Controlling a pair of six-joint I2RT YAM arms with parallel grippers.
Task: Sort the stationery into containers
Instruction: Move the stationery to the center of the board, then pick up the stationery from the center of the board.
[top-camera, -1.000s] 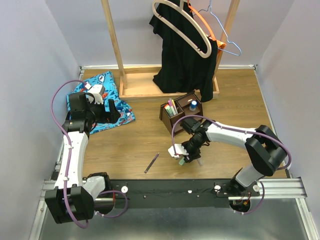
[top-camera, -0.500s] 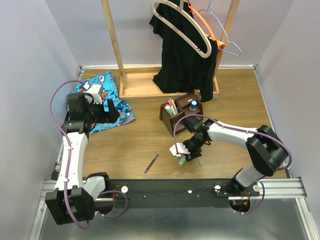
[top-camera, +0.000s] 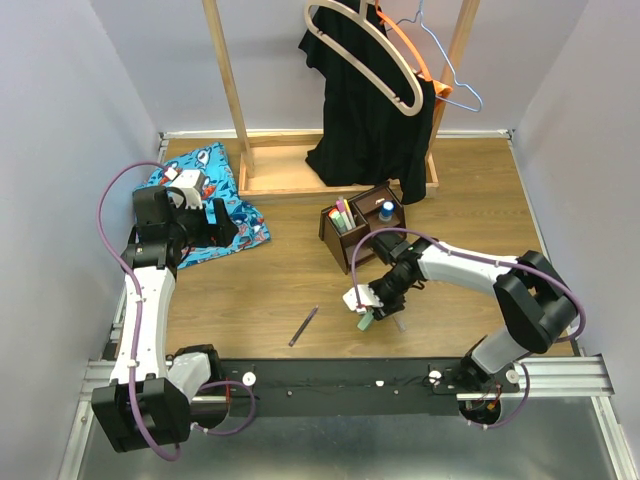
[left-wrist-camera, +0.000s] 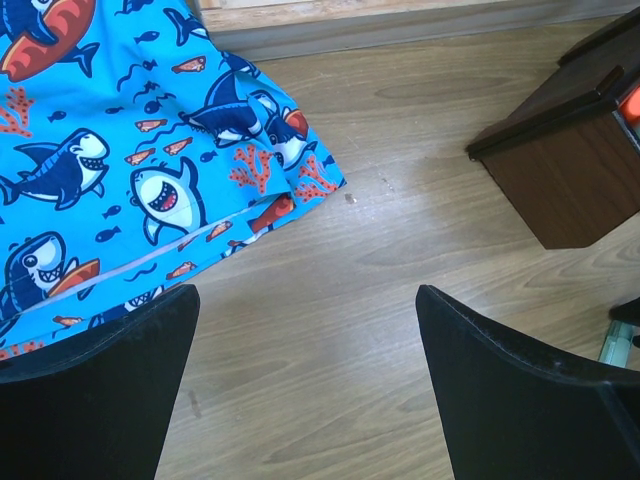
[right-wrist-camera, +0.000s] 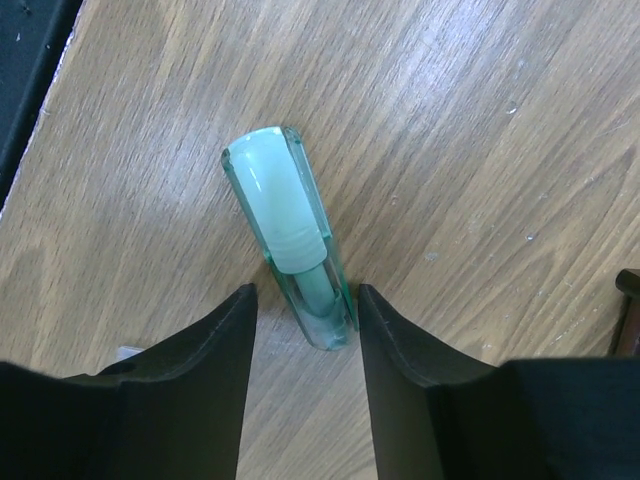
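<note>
Likely light, stiff and slick (glossy plastic): pale green marker (right-wrist-camera: 285, 230) lying near-side of the desk organizer (top-camera: 338, 243). Best pinched mid-barrel. Right gripper (right-wrist-camera: 306, 295) half-open astride its end, clamping nothing yet.

Robot laboratory test cell: bare white walls (top-camera: 60, 100), aluminium mounting rail (top-camera: 560, 372), wooden table (top-camera: 250, 290); clothes rack (top-camera: 226, 90) beyond right gripper (top-camera: 366, 317).

Pale green marker (right-wrist-camera: 285, 235), capped with a clear barrel, is seen lying flat just in front of the dark brown organizer (top-camera: 338, 244). Thin purple pen (top-camera: 303, 326) is laid flat, well apart from both. Coloured markers (top-camera: 342, 213) are stood upright in one slot, small blue bottle (top-camera: 386, 210) in another.
</note>
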